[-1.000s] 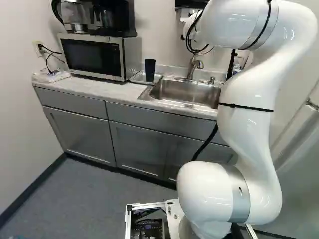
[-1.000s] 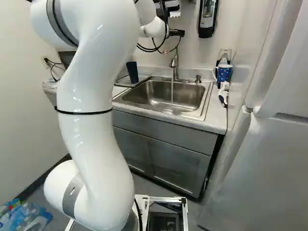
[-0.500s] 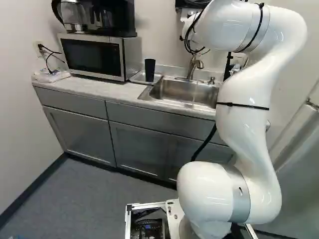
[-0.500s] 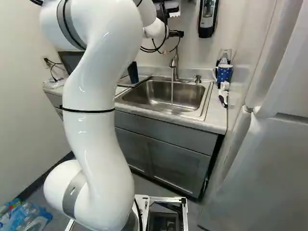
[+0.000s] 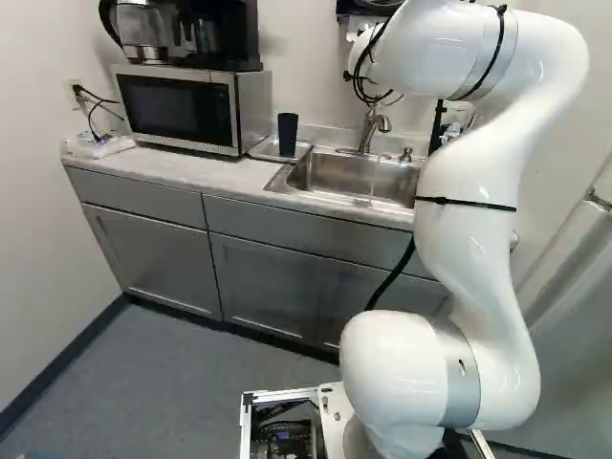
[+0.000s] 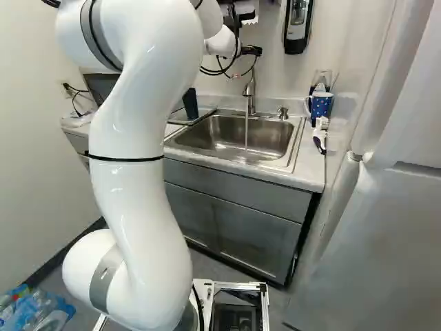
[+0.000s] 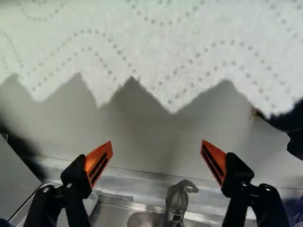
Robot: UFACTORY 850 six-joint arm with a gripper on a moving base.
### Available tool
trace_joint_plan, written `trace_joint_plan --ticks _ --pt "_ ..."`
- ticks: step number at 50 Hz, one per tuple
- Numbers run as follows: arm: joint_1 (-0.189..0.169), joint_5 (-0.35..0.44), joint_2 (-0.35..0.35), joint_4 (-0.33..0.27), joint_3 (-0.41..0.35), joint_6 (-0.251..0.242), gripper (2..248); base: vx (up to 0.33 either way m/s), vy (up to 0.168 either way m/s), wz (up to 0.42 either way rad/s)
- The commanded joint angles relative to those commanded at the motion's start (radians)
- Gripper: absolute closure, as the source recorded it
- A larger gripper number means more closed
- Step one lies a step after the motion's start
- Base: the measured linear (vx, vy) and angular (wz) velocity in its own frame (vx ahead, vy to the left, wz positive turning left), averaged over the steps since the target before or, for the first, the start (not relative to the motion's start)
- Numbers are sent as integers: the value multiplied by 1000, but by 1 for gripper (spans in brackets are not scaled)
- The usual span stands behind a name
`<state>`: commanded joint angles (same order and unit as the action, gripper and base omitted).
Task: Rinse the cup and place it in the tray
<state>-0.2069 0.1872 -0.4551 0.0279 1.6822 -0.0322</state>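
Movement: against the earliest frames, the white, rounded arm (image 5: pixel 478 229) has its upper part shifted leftward in the left base view and rightward in the right base view; the base has not moved.
Tool: the black two-fingered tool with orange pads (image 7: pixel 157 142) is spread and empty, over the curved metal faucet (image 7: pixel 176 203) and near hanging white paper towel (image 7: pixel 142 47).
Cup: the tall, dark blue, tapering cup (image 5: pixel 288 135) stands upright in the shallow metal tray (image 6: pixel 180 116), on the pale surface (image 5: pixel 182 172).
Water: a thin stream (image 6: pixel 246 131) runs into the steel sink (image 6: pixel 227 134).
Progress: the cup's place suggests rinsing is done and shutting the faucet remains, though rinsing may be still to come.
Handling: probably light, fairly stiff plastic, slippery if wet; grasp mid-wall from two sides, gently.
Writing: none legible on the cup.
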Motion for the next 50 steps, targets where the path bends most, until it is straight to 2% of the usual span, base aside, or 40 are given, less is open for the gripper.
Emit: trace_joint_plan --ticks 50 --pt "22 -129 12 0 -15 0 3 0 0 0"
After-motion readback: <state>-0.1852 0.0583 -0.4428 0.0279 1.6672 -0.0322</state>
